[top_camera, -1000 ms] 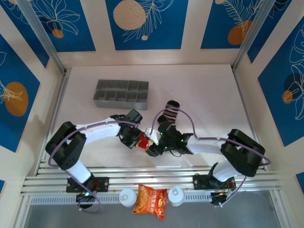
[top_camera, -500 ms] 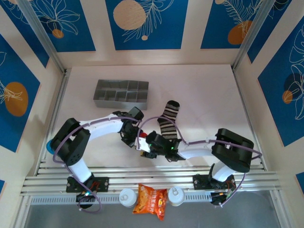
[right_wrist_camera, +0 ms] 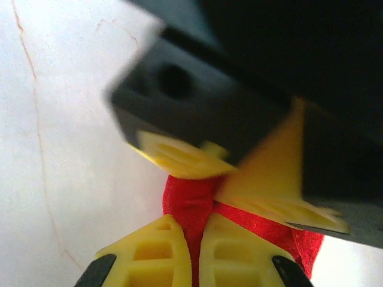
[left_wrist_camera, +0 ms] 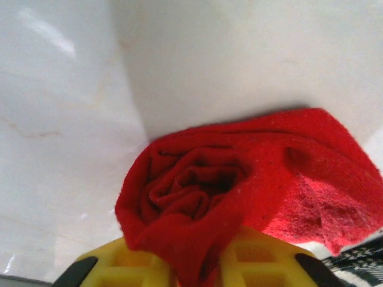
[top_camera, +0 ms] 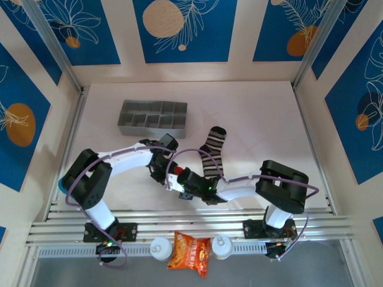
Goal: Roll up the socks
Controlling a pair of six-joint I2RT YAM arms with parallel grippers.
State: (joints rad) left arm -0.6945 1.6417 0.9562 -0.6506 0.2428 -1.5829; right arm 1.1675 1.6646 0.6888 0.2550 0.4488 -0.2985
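So, red sock [top_camera: 177, 171]: it lies on the white table [top_camera: 257, 119], near the front edge, exactly between the two tools.
Left gripper [top_camera: 165, 170]: clenched on the red sock. In its own camera the left gripper [left_wrist_camera: 199, 257] has a fold of red cloth squeezed between the yellow fingers [left_wrist_camera: 122, 272].
Right gripper [top_camera: 181, 180]: also closed on the red sock. In its own camera the right gripper [right_wrist_camera: 196, 251] presses a narrow red strip between its yellow fingers [right_wrist_camera: 146, 251].
Key relation: the two grippers meet almost tip to tip, the left one from the far-left side and the right one from the near-right side. The sock is the only thing between them, and both arms are equally near to it.
Long axis: the left wrist camera looks into the spiral end of the red sock [left_wrist_camera: 197, 185]. So we judge that the roll axis runs about along that gripper. A loose flap goes off to the right in that view.
Material: soft, fuzzy, thick knit that gives way under the fingers. The roll looks loose, not tight.
Striped sock [top_camera: 212, 152]: flat and unrolled, black with pale stripes, just beyond the right gripper. Its length points away from the arms.
Table surface: smooth and glossy, with faint marble lines. We think cloth may slide on it.
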